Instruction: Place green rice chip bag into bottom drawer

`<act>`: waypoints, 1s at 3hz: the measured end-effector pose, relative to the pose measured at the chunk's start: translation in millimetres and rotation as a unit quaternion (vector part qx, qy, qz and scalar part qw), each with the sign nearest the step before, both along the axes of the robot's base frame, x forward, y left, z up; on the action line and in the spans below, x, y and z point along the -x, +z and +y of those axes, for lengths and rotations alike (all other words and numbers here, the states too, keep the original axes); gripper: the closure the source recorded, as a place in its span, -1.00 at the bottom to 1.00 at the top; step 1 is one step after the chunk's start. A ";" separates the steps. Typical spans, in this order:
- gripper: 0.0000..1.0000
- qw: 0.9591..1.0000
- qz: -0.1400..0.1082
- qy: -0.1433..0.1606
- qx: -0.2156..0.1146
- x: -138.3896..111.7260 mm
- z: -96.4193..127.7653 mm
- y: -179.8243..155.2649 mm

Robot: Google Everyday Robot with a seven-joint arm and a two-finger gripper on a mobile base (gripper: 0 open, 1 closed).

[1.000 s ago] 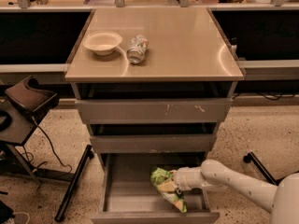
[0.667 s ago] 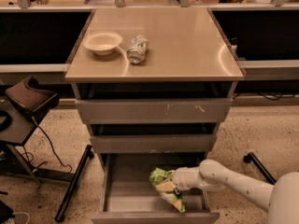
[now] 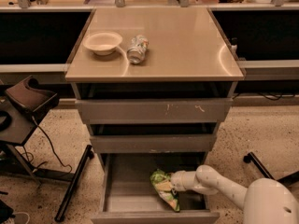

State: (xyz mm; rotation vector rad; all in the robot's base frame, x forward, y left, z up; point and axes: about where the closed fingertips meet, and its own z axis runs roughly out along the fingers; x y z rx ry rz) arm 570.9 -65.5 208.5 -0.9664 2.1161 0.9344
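The green rice chip bag (image 3: 164, 189) lies inside the open bottom drawer (image 3: 154, 216), right of its middle, with its long side running from back left to front right. My gripper (image 3: 174, 182) reaches into the drawer from the right on the white arm (image 3: 219, 185). Its tip is against the bag's right upper side and partly hides the bag.
Two grey drawers (image 3: 154, 111) (image 3: 154, 143) above stand slightly pulled out. A pale bowl (image 3: 103, 42) and a crushed silver can (image 3: 137, 49) sit on the cabinet top (image 3: 187, 45). A black stand with a seat (image 3: 28, 97) and a leg (image 3: 72, 183) is at the left.
The bag and my gripper have shifted slightly to the left inside the bottom drawer. Nothing else has moved.
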 end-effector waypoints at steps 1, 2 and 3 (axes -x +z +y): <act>1.00 0.999 -0.016 -0.029 -0.001 -10.8 -8.6 -35.6; 0.62 0.999 -0.016 -0.032 -0.001 -11.5 -10.2 -37.0; 0.15 0.999 -0.016 -0.032 -0.001 -11.5 -10.2 -37.0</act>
